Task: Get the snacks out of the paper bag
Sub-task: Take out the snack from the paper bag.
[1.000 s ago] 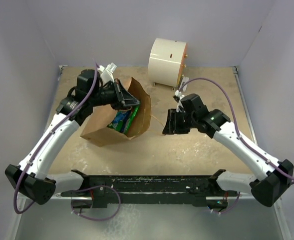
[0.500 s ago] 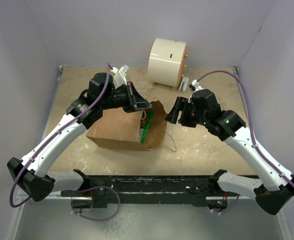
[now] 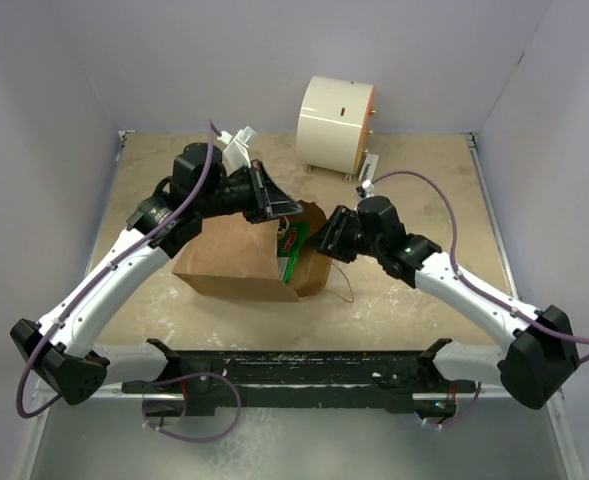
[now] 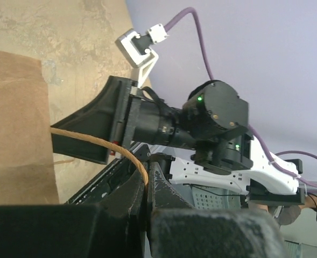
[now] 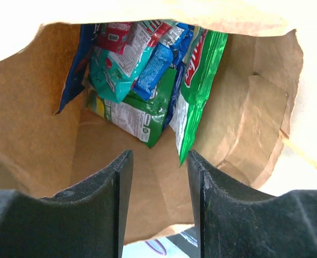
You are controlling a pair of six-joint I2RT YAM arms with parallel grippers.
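The brown paper bag (image 3: 236,262) lies on its side with its mouth facing right. My left gripper (image 3: 280,208) is above the mouth's upper edge, shut on the bag's twisted handle (image 4: 101,142), which runs in between the fingers (image 4: 139,191). My right gripper (image 3: 325,238) is at the mouth, open, with nothing between its fingers (image 5: 159,156). Inside the bag (image 5: 244,118) lie the snacks: a green packet (image 5: 201,70) whose corner hangs close to the right finger, a teal one (image 5: 111,72), a blue one (image 5: 154,65), a green-and-white one (image 5: 139,115) and a small red one (image 5: 115,33).
A cream cylinder (image 3: 336,125) stands at the back, right of centre. The bag's second handle loop (image 3: 346,286) lies on the table by the mouth. A black rail (image 3: 294,365) runs along the near edge, and walls close in the table on three sides.
The left gripper has pulled the bag right by its handle, then held it still. The right gripper swung back, then moved left to the bag's mouth, its jaws opening wide and then narrowing.
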